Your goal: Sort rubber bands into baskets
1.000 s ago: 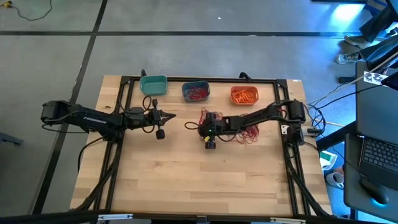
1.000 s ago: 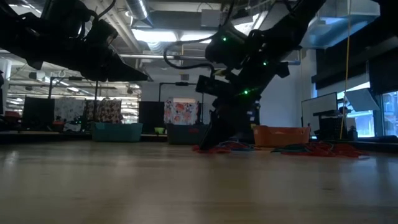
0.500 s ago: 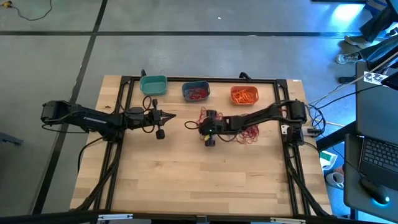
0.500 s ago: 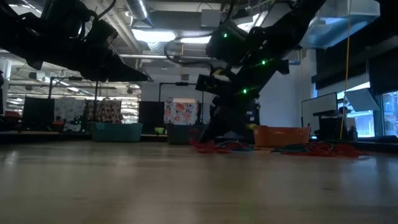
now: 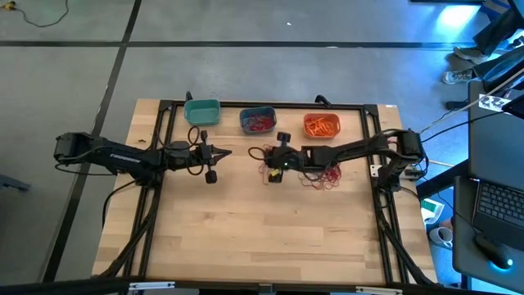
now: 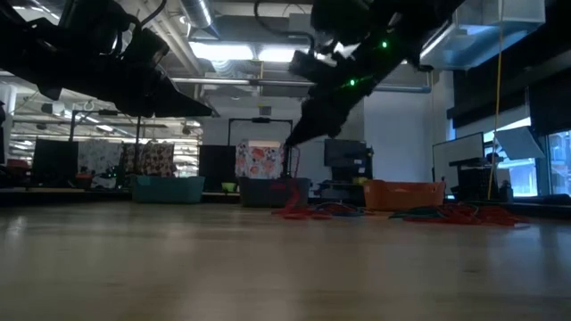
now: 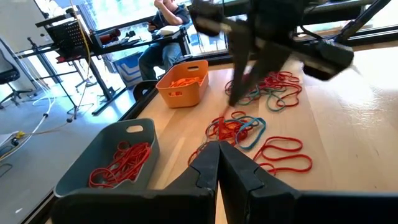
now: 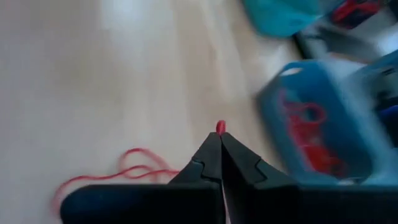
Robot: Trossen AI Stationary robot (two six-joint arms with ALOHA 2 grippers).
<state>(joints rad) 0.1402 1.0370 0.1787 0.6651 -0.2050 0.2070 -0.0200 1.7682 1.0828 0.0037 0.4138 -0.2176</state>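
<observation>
right gripper (image 8: 219,146) pinching red rubber band (image 8: 219,127), hanging down

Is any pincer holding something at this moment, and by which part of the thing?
The right pincer is shut on a red rubber band, pinched at one small bit of the loop that shows past its tips. The left pincer is shut and holds nothing.

Both arms are dark, near black, built of slim tubular links joined by chunkier housings. The left arm (image 5: 123,154) carries pale lettering along its long link, too small to read. Black cables loop beside each wrist, and more trail from the right arm (image 5: 360,149) at its base. Small green lights glow on the right arm's wrist housing. The fingers (image 7: 239,171) are matte black, tapered, with stepped notches along their inner edges.
</observation>
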